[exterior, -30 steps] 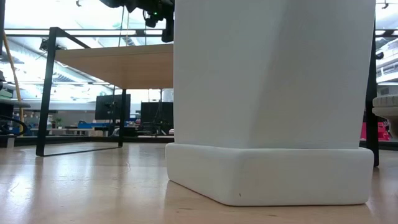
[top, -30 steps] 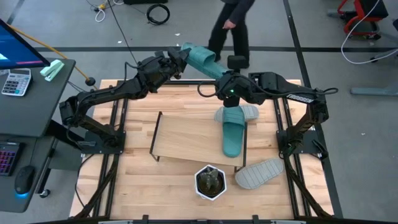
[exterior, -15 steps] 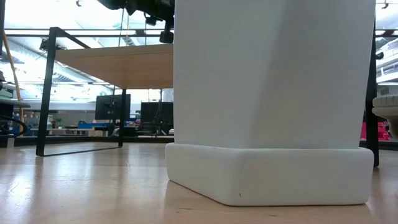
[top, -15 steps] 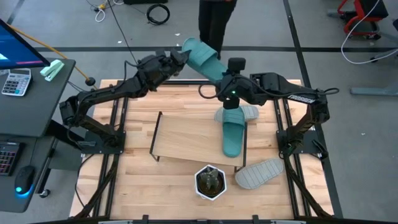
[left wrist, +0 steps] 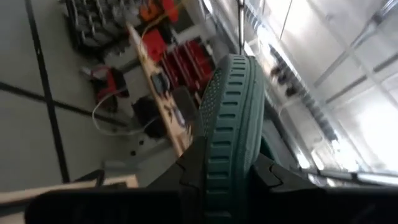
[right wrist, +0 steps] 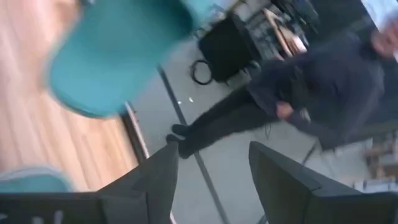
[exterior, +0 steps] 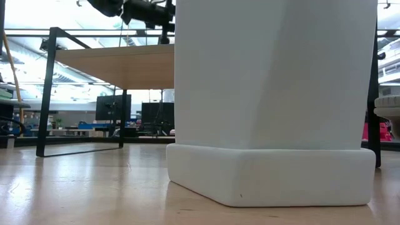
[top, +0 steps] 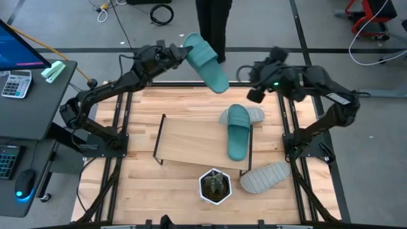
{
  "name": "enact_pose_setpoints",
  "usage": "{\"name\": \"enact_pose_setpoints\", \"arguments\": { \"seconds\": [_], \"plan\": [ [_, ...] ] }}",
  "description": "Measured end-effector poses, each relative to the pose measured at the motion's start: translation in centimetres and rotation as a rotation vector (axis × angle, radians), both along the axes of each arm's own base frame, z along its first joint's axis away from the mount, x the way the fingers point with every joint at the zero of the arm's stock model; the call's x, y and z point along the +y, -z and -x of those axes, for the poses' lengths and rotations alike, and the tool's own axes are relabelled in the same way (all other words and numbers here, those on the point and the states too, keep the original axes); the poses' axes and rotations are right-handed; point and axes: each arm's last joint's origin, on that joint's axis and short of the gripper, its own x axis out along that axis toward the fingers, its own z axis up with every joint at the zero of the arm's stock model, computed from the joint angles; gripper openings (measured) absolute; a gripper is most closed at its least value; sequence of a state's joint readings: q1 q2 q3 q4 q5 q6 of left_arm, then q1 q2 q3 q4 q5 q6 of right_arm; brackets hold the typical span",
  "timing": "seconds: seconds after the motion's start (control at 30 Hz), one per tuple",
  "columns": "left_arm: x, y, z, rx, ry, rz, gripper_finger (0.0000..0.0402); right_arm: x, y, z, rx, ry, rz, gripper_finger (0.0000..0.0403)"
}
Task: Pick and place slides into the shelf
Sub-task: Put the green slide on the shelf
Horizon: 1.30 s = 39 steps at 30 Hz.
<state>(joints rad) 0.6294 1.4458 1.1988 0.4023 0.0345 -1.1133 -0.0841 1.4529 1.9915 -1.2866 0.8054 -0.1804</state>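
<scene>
Left gripper [top: 180, 52] raised past the table's far edge, fingers clamped (gripping); right gripper [top: 254, 81] raised, fingers parted.

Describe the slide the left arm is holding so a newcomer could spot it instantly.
Start at the far edge of the wooden table, above the shelf. The left gripper holds a teal slide in the air there. Its teal twin lies on the shelf, and both grey slides lie flat.
</scene>
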Motion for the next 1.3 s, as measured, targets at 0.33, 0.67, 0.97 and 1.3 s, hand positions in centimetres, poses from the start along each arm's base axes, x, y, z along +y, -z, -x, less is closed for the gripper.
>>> {"name": "enact_pose_setpoints", "arguments": {
  "seconds": [0.33,0.67,0.97,1.3],
  "plan": [
    [-0.1,-0.1,0.2,0.038,0.271,-0.075,0.0061,0.5,-0.6,4.8,-0.153,0.14,-0.164,0.0204],
    [-1.0,0.4,-0.7,0.082,0.323,-0.082,0.0061,0.5,0.0,4.3,-0.128,0.151,-0.219,0.0202],
    [-0.6,2.0,-1.7,0.11,0.376,0.005,0.0061,0.4,0.6,3.3,-0.095,0.157,-0.222,0.0201],
    [-0.4,2.6,-2.0,0.136,0.406,0.023,0.006,0.5,0.6,3.4,-0.119,0.169,-0.263,0.0199]
  ]
}}
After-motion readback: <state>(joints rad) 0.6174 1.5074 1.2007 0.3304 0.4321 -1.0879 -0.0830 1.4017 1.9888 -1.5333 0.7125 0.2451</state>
